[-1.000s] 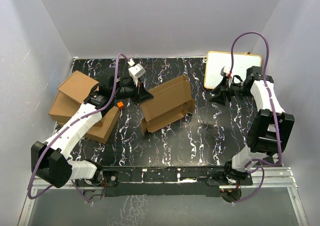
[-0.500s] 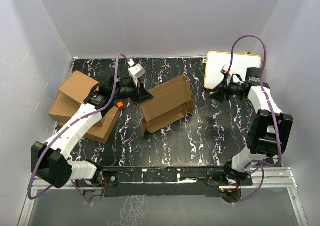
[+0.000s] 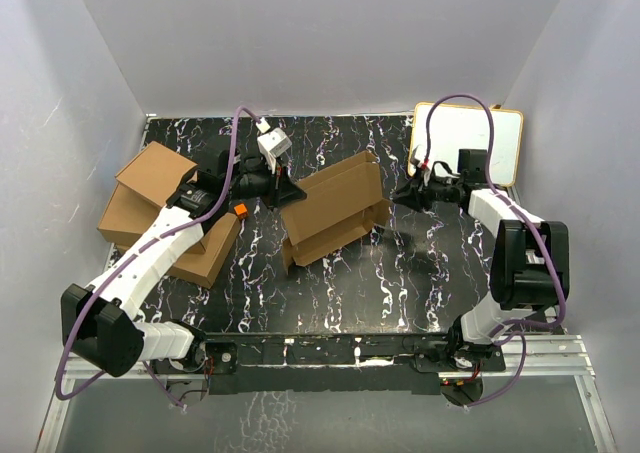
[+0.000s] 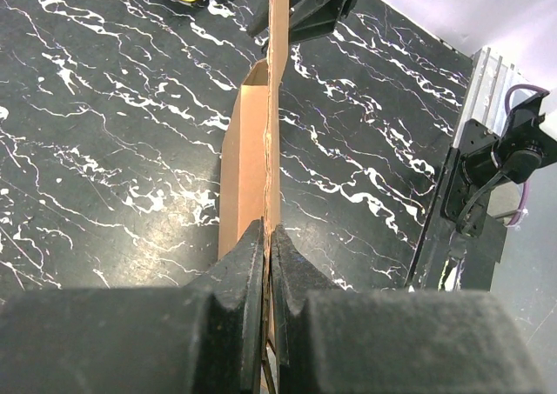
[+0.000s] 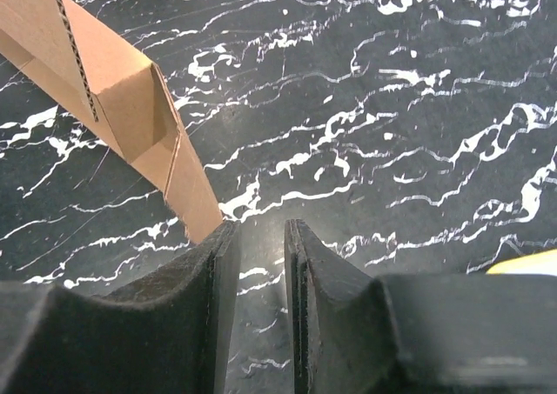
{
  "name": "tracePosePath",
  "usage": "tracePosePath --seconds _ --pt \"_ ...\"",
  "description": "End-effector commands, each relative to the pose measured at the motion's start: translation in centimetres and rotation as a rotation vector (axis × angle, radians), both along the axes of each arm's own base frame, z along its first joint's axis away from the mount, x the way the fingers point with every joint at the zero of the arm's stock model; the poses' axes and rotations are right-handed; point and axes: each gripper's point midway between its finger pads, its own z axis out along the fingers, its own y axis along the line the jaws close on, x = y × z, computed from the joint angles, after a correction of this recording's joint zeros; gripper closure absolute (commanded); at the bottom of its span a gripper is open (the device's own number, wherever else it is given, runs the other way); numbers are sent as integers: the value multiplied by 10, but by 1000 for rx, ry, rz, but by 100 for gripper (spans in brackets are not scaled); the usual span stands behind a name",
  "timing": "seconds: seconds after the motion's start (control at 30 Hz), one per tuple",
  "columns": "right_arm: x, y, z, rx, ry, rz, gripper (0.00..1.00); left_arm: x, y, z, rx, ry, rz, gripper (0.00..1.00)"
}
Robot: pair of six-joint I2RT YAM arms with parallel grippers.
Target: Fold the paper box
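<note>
So the paper box [image 3: 335, 211] is sitting around the middle of the black marbled counter [image 3: 400, 273]. In the overhead view it's half open and turned on a diagonal. Its bottom part rests on the counter and 1 big panel stands up from it.

The left end effector [image 3: 297, 190] is at the upper-left corner of the box. In the left wrist view its 2 fingers [image 4: 235, 272] are pressed together on the thin edge of that standing panel, so it's pinching the cardboard. From there you see the panel edge-on, running straight up the frame, with a side flap folded off to its left.

The right end effector [image 3: 398, 195] is just beside the right end of the box, low over the counter. In the right wrist view its fingers [image 5: 218, 263] stand slightly apart with a narrow slot between them, and through the slot you only see counter. A small side flap of the box comes in from the upper left of that view, and its tip ends right at the outer side of 1 finger. I can't tell if it's actually touching.

Other stuff: a pile of ready-made brown cardboard boxes [image 3: 150, 208] sits on the left side of the counter under the left arm. A white board with a yellow rim [image 3: 480, 133] lies in the back right corner, behind the right arm.
</note>
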Motion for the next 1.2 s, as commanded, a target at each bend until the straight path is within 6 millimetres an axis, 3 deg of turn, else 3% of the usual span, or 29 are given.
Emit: tracePosePath --seconds 0.0,0.13,0.37,0.53,0.87,1.07,1.17 --pt "15 15 25 5 -240 103 70 -3 2 14 6 -33 -9 100" --pt "10 27 14 -23 -299 209 70 -2 1 11 13 -22 -12 100" --pt "-3 42 1 -58 -365 387 55 1 -1 8 15 -10 -14 100" --pt "-20 57 -10 -40 -384 516 60 2 -1 5 21 -2 -11 100" --pt "-34 65 -6 -25 -331 512 59 2 0 1 25 -3 -9 100" --pt "-21 69 0 -47 -275 397 57 1 0 -1 28 -2 -16 100" --pt "-25 73 3 -29 -257 383 53 0 0 -1 27 -3 -18 100"
